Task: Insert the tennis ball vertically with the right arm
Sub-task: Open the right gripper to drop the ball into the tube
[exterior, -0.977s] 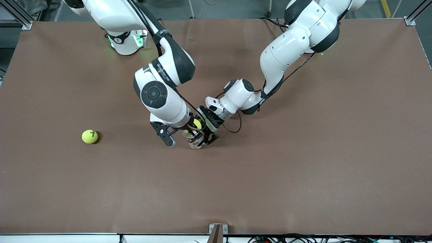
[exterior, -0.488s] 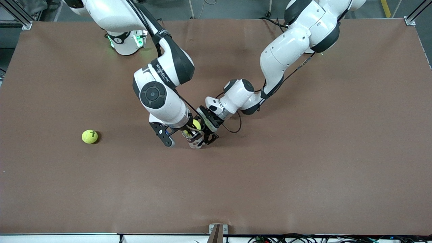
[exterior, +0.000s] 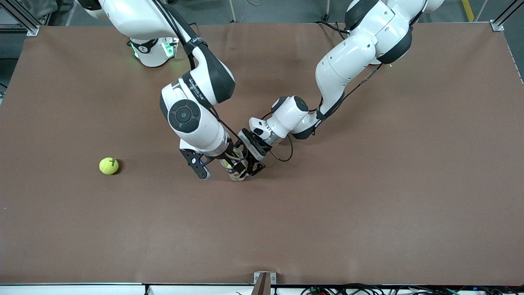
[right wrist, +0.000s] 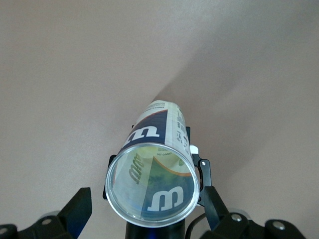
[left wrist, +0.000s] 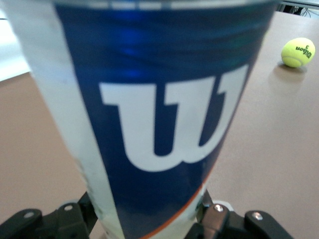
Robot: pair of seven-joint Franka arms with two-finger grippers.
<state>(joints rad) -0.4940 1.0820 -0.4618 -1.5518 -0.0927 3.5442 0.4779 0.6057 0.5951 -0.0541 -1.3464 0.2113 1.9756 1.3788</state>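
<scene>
A clear tennis ball can (exterior: 236, 169) with a blue and white label stands upright mid-table. My left gripper (exterior: 250, 163) is shut on its side, and the label (left wrist: 159, 124) fills the left wrist view. My right gripper (exterior: 218, 164) hangs open straight above the can's open mouth (right wrist: 152, 184), one finger (right wrist: 75, 211) on each side and nothing between them. A yellow-green tint (right wrist: 142, 164) shows down inside the can. A second tennis ball (exterior: 108, 166) lies on the table toward the right arm's end; the left wrist view shows this ball (left wrist: 298, 52) too.
The brown table (exterior: 368, 205) holds nothing else besides the arms. The right arm's elbow (exterior: 186, 116) hangs over the table beside the can. A metal bracket (exterior: 264, 278) sits at the table's edge nearest the front camera.
My right gripper has opened. The yellow ball it held over the can's mouth is gone from between its fingers. The left gripper and can have stayed put.
</scene>
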